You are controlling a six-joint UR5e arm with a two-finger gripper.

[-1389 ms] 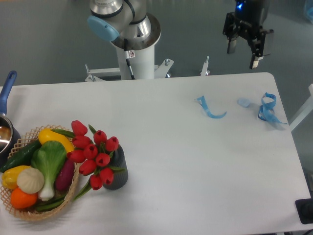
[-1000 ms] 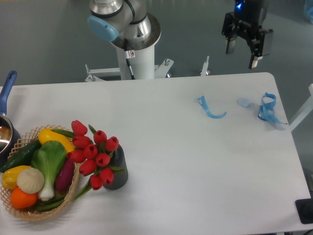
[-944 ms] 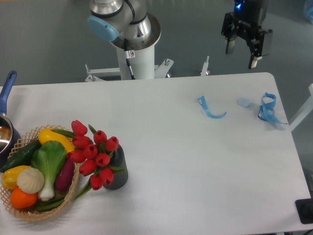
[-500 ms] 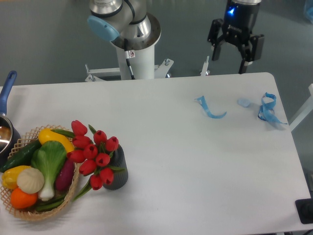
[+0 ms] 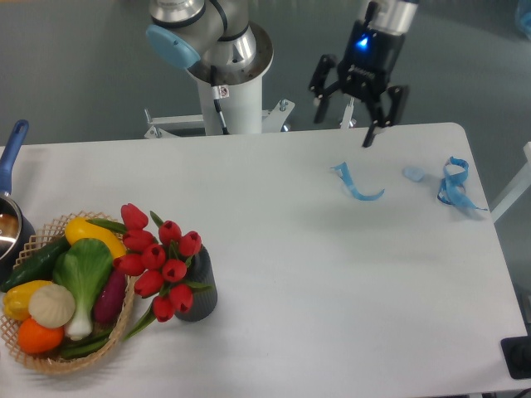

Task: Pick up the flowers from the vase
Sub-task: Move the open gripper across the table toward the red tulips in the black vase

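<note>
The flowers (image 5: 159,259), a bunch of red tulip buds with green stems, stand in the vase (image 5: 199,290), a short dark grey ribbed cylinder at the table's front left. The bunch leans left, toward the basket. My gripper (image 5: 344,123) is open and empty, high above the table's back edge, right of centre. It is far from the flowers, up and to their right.
A wicker basket (image 5: 119,329) of vegetables sits just left of the vase, touching the flowers. A pot with a blue handle (image 5: 12,153) is at the left edge. Blue ribbon scraps (image 5: 357,186) (image 5: 454,184) lie at the back right. The arm's base (image 5: 228,83) stands behind the table.
My gripper has moved left and a little down from the far back right toward the table's back middle, turning as it went. The flowers and vase have not moved.
</note>
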